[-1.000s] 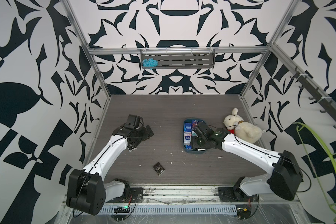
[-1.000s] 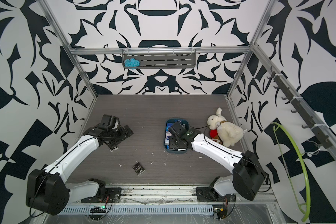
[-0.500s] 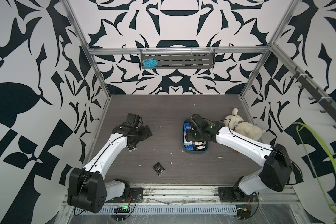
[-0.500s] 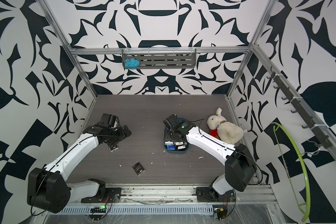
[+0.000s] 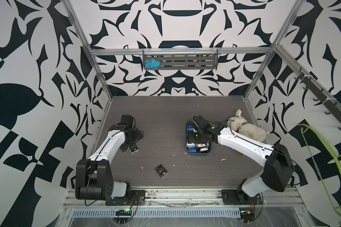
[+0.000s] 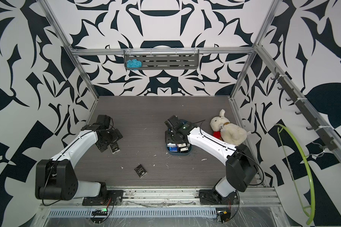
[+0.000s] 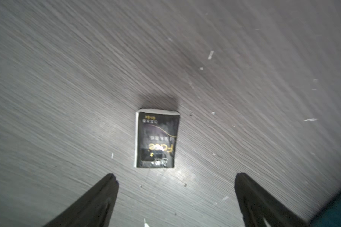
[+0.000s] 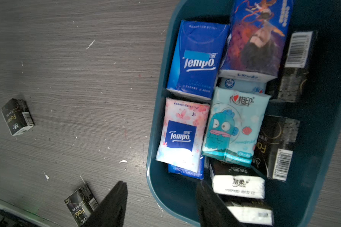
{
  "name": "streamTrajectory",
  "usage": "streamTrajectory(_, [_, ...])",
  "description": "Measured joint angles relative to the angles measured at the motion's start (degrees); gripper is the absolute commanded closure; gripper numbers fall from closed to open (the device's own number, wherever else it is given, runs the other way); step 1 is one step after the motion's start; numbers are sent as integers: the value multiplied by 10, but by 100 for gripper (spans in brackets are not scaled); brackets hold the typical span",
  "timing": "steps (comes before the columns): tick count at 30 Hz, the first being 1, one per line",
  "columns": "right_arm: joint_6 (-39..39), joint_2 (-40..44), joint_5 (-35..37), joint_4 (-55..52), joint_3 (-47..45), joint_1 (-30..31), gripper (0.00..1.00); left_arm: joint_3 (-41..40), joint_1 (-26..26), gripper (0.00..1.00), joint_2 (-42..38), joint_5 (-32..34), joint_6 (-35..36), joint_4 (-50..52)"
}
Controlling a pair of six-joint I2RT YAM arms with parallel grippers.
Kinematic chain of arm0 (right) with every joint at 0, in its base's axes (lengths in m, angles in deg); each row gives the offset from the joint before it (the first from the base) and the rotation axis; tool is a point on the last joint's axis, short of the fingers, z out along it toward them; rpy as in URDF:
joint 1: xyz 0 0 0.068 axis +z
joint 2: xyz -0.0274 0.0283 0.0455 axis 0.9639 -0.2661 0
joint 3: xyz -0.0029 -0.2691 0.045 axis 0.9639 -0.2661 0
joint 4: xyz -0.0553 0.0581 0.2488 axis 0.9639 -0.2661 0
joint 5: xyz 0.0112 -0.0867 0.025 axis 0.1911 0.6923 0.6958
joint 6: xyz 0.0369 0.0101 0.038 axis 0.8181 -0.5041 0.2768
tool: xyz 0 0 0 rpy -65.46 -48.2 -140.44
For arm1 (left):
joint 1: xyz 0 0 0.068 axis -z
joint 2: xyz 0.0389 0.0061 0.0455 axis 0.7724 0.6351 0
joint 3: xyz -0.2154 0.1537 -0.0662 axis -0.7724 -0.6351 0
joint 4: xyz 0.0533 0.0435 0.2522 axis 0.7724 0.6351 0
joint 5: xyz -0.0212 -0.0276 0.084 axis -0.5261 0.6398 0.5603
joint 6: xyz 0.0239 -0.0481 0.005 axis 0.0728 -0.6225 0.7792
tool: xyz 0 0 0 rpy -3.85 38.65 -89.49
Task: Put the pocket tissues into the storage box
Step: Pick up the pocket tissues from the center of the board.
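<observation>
The left end effector (image 7: 175, 175), spread wide, hovers by a black packet (image 7: 157, 139) lying flat on the surface (image 7: 67, 78), likely light, soft, slick, best pinched across its narrow sides, while the right end effector (image 8: 161, 183) hangs half-spread, empty, over the box (image 8: 175, 192) rim.

Bright even light, left wrist view motion-blurred; glare

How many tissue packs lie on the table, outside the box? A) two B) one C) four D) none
A: two black packs lie flat on the table, the left pack and the front pack, both apart from the box.
</observation>
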Motion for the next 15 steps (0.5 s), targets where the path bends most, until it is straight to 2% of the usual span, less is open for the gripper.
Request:
streamTrajectory(13, [-4,36,-6,-7,-24,-37,39,-2,0,14,73,37,19,-11])
streamTrajectory(15, [-4,40,-5,-9,-30,-41,39,-8,0,20,81,38,22,-18])
